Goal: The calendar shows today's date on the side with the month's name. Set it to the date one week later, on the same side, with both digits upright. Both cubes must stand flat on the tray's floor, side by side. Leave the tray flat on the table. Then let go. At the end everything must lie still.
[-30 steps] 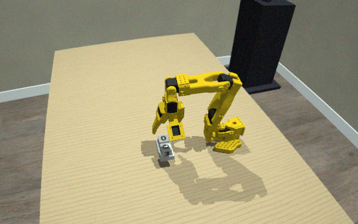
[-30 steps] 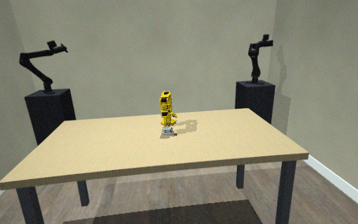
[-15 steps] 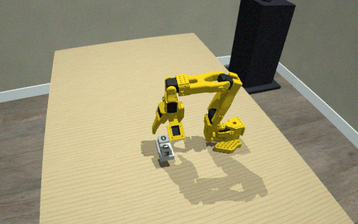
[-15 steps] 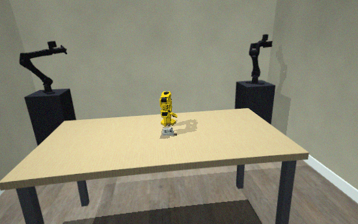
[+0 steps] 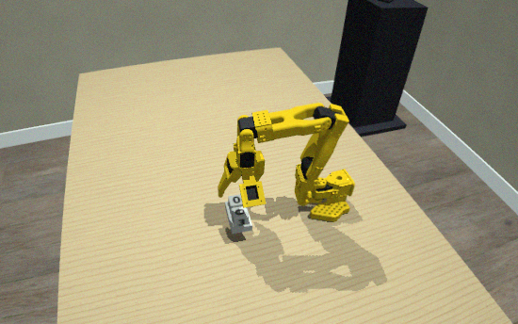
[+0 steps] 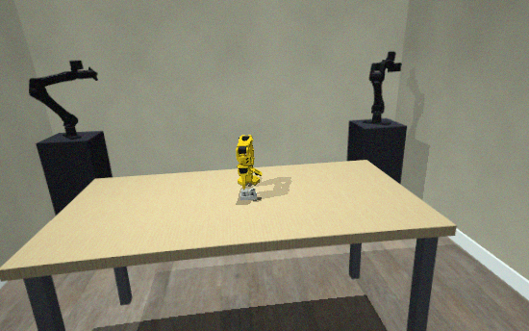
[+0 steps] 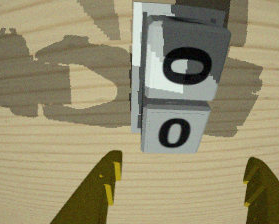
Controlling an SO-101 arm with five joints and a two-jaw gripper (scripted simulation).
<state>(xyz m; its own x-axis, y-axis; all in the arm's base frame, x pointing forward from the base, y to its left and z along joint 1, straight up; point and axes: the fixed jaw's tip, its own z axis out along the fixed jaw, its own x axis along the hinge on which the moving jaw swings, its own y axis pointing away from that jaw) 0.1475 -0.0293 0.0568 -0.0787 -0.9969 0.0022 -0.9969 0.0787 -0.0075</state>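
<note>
The calendar is a small grey tray point(image 5: 232, 225) point(image 6: 248, 194) point(image 7: 137, 43) holding two grey cubes side by side. In the wrist view the farther cube point(image 7: 190, 63) and the nearer cube point(image 7: 172, 132) each show a 0 on top. The month-name side is not readable in any view. My gripper point(image 5: 236, 193) point(image 6: 247, 185) point(image 7: 184, 163) is open and empty. It points down and hangs just above the cubes, with one finger on each side of the tray in the wrist view. It touches nothing.
The arm's yellow base point(image 5: 327, 193) stands on the wooden table point(image 5: 137, 141) to the right of the calendar. Black pedestals with camera arms stand off the table at the back left point(image 6: 74, 164) and back right point(image 5: 377, 61) point(image 6: 377, 144).
</note>
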